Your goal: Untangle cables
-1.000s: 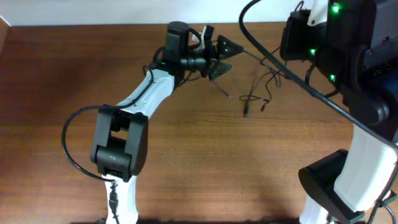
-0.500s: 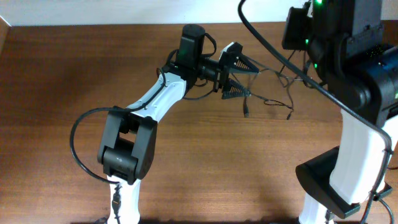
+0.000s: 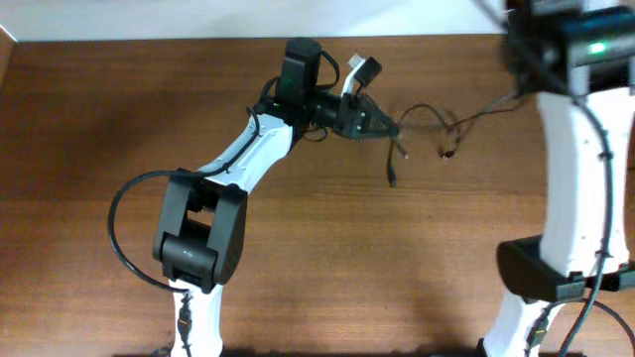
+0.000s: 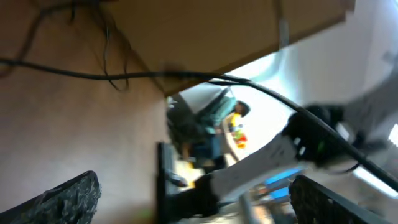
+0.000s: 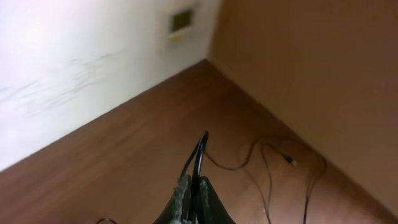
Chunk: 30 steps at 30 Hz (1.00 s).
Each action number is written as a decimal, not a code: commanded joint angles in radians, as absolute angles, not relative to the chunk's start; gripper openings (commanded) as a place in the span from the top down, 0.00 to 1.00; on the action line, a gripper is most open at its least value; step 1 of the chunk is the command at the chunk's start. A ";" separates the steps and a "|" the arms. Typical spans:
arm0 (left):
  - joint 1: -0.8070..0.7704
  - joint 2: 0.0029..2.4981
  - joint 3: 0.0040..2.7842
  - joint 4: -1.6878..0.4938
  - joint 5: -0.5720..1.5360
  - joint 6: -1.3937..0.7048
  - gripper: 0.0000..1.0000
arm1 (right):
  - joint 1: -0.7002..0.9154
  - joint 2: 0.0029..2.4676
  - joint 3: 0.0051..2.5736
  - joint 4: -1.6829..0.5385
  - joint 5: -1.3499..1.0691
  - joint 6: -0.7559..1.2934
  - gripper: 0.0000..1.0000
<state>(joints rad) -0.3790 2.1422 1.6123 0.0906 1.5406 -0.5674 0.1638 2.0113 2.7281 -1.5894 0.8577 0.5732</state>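
Thin black cables (image 3: 437, 117) lie strung across the far middle of the table, with plug ends (image 3: 392, 179) hanging toward me. One strand rises to the upper right toward my raised right arm (image 3: 571, 149). In the right wrist view my right gripper (image 5: 194, 184) is shut on a black cable (image 5: 200, 154), lifted high above the rest of the cables (image 5: 268, 163) on the wood. My left gripper (image 3: 375, 121) sits at the left end of the tangle. Its view is blurred. The left gripper (image 4: 193, 190) stands open and holds nothing, with a cable (image 4: 93, 76) stretched ahead of it.
The left arm (image 3: 248, 149) reaches diagonally from the near left to the far middle. The table's far edge meets a white wall (image 3: 149, 18). A thick black arm cable (image 3: 117, 233) loops by the left base.
My right arm has swung down and to the right, drawing the cables out to the right. The left gripper has moved right to the tangle's left end and rolled over.
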 commanded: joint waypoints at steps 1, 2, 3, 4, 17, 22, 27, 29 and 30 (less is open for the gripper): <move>-0.370 2.149 1.602 -0.117 1.186 -0.331 0.01 | 0.047 2.006 2.725 -1.590 0.677 0.606 0.96; -0.371 2.149 1.602 -0.233 0.992 -0.331 0.01 | 0.019 2.006 2.725 -1.591 0.627 0.607 0.96; -0.373 2.149 1.602 -0.305 0.879 -0.331 0.01 | -0.001 2.006 2.725 -1.590 0.595 0.607 0.96; -0.379 2.149 1.602 -0.482 0.609 -0.331 0.01 | -0.036 2.006 2.725 -1.590 0.549 0.607 0.96; -0.379 2.149 1.602 -0.995 0.279 -0.350 0.01 | -0.093 2.006 2.725 -1.380 0.323 0.274 0.96; -0.379 2.149 1.602 -0.989 0.245 -0.350 0.01 | -0.123 2.084 2.724 -1.248 0.328 0.266 0.96; -0.379 2.149 1.602 -0.989 0.245 -0.350 0.01 | -0.159 2.277 2.701 -1.253 0.337 0.266 0.96; -0.379 2.149 1.602 -0.989 0.245 -0.350 0.01 | -0.171 2.370 2.700 -1.275 0.331 0.269 0.96; -0.379 2.149 1.602 -0.989 0.245 -0.350 0.01 | -0.173 2.408 2.700 -1.287 0.321 0.269 0.90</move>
<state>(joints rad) -0.3794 2.1513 1.5990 -0.9874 0.2565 -0.3584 -0.1535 2.2963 2.7163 -1.2613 0.3378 0.2779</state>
